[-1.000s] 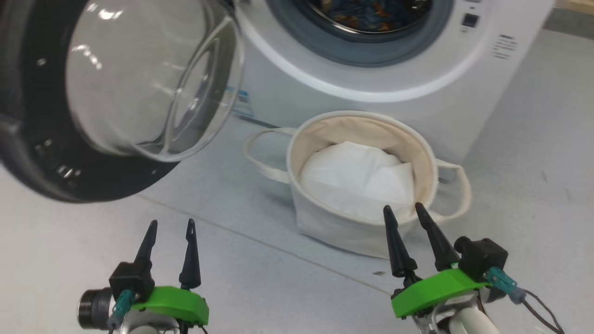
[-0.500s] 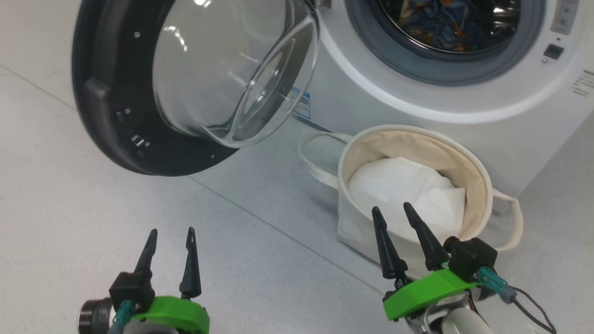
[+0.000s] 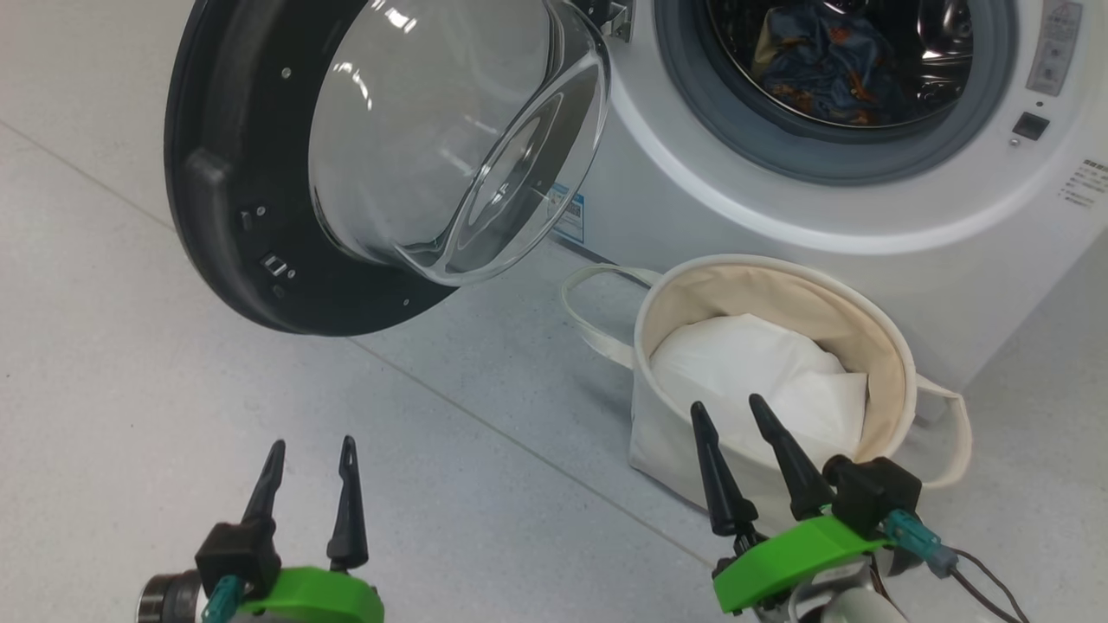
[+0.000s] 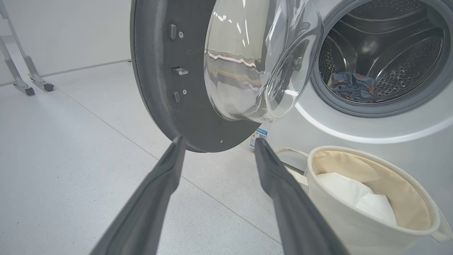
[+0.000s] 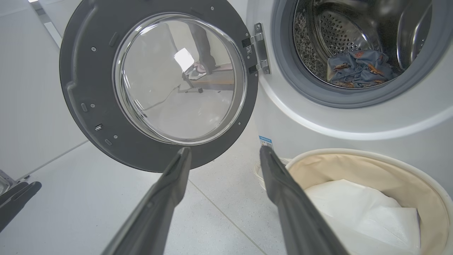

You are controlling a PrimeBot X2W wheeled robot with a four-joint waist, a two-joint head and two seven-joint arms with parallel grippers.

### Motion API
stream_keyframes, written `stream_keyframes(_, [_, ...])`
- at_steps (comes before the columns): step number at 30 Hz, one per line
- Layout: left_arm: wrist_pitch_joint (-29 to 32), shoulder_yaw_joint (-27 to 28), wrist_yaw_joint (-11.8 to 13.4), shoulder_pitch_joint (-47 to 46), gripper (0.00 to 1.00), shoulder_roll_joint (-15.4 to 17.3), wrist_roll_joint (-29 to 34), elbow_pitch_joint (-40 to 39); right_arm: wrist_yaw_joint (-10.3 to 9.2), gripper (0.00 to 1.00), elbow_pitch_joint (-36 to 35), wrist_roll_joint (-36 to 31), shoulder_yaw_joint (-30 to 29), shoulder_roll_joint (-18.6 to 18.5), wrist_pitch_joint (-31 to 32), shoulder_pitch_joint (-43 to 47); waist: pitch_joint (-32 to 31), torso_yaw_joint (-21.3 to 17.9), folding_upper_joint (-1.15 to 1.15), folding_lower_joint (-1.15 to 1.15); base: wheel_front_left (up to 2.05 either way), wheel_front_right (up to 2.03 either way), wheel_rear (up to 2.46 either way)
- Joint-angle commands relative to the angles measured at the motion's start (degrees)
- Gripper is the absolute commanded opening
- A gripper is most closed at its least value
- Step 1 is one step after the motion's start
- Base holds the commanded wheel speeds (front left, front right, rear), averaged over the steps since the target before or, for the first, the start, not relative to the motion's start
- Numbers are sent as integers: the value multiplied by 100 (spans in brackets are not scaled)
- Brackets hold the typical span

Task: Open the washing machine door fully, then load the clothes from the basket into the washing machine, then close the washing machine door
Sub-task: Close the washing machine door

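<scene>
Head view, nearest first: left gripper [image 3: 312, 441], two long dark fingers on a green mount, sat at 7 o'clock, jaws spread, nothing between them, over the pale grey speckled floor [image 3: 130, 389]. Right gripper [image 3: 725, 401], same build, sat at 5 o'clock, jaws spread too and empty, tips overlapping the near rim of the small round cream canvas basket [image 3: 671, 441]; contact could not be told. The basket stood on the floor at 4 o'clock, just in front of the machine, one looped fabric handle [image 3: 589, 311] at its 9 o'clock and another at its 3 o'clock. Inside it lay a plain white padding sheet [image 3: 753, 363], crumpled. Beyond, at 11 o'clock, the large round washing machine door [image 3: 225, 173], wide black ring with a bulging clear glass bowl [image 3: 433, 147], stood swung open, clear of both grippers. At 1 o'clock stood the big white front-loading washing machine [image 3: 692, 216] with its grey-rimmed opening uncovered, and a small blue sticker [image 3: 569, 212] low on the front near the door's edge. The clothes [image 3: 822, 69], blue fabric with orange-brown print, lay bunched at the bottom of the steel drum. Left wrist view: left gripper [image 4: 220, 139] jaws wide apart, door ahead at 12, basket [image 4: 339, 219] at 4. Right wrist view: right gripper [image 5: 225, 148] jaws wide apart, door [image 5: 81, 71] at 11, metal hinge [image 5: 260, 47] at its 3 o'clock, clothes [image 5: 357, 69] at 1.
</scene>
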Motion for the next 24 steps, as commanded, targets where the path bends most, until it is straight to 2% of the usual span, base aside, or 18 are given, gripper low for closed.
stream_keyframes(1, [-69,225,-21,-91,100,51,49,-229,1,100,-153,38,132,15,-70,-40,-14,-6,0,0,0,0,0])
stream_keyframes(8, [-69,232,-101,-82,100,51,3,-358,1,100,-142,27,142,15,-70,-48,41,24,0,0,0,0,0])
stream_keyframes(9, [-69,222,-168,-73,91,51,-162,-338,1,100,-138,21,145,15,-70,-54,54,28,0,0,0,0,0])
stream_keyframes(10, [-69,226,-237,-84,0,51,-371,-364,1,100,-135,15,147,15,-70,-59,71,32,0,0,0,0,0])
stream_keyframes(13, [-69,284,-496,-150,0,51,-924,-635,1,100,-122,-16,148,15,-70,-83,148,48,0,0,0,0,0])
stream_keyframes(17, [-69,662,-1037,-227,0,51,-2210,-1276,1,100,-97,-64,150,15,-70,-139,308,46,0,0,0,0,0])
stream_keyframes(19, [-69,827,-1191,-251,0,69,-2977,-1556,1,100,-85,-112,146,15,-70,-175,395,43,0,0,0,0,0])
stream_keyframes(21, [105,913,-1234,-292,0,254,-3881,-1845,1,100,-62,-161,133,15,-70,-206,497,40,0,0,0,0,0])
stream_keyframes(24, [535,1052,-1240,-414,0,772,-5357,-2384,1,100,-8,-253,112,15,-70,-264,634,40,0,0,0,0,0])
